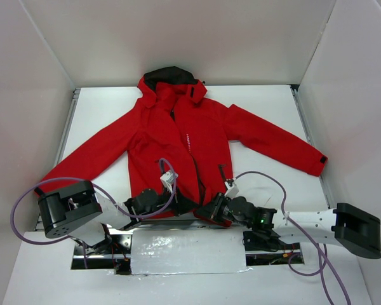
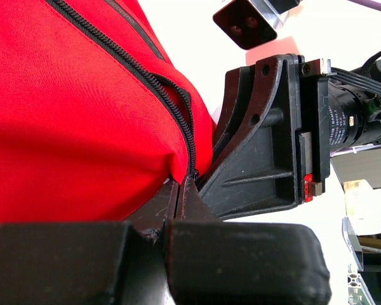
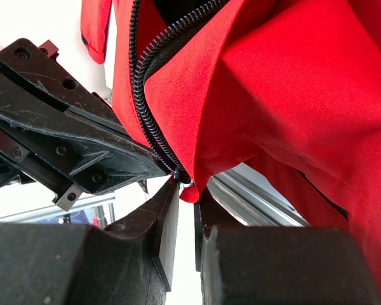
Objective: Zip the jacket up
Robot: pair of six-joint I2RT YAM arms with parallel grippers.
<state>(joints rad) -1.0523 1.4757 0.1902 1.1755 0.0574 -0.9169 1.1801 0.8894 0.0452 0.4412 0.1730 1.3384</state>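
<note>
Tabletop, white and boxed in by white walls, fills most of what I can see from above. Spread flat on its back in the middle lies the red jacket, hem at the near edge and black-lined hood at the far end. One sleeve slants out to the near left. The other sleeve runs off to the right and ends in a dark cuff.

Both arms reach in low from the near side and meet at the hem, close to each other. Purple cables loop off them. Between their bases a crinkled silvery sheet covers the near edge.

The left gripper sits at the hem just left of the jacket's centre line. Its wrist camera shows the two fingers pressed together, clamped on the hem right where the front zipper ends. The right gripper sits just right of it, almost touching. Its fingers stand a narrow slit apart, with light showing between the pads, and the bottom corner of the right-hand front panel hangs at the mouth of that slit. I cannot tell whether the pads touch the cloth.

The zipper is undone at the bottom. Its two rows of black teeth part and curl away from each other, with dark lining showing between them. Further up the chest, a short line of white lettering runs beside it.
</note>
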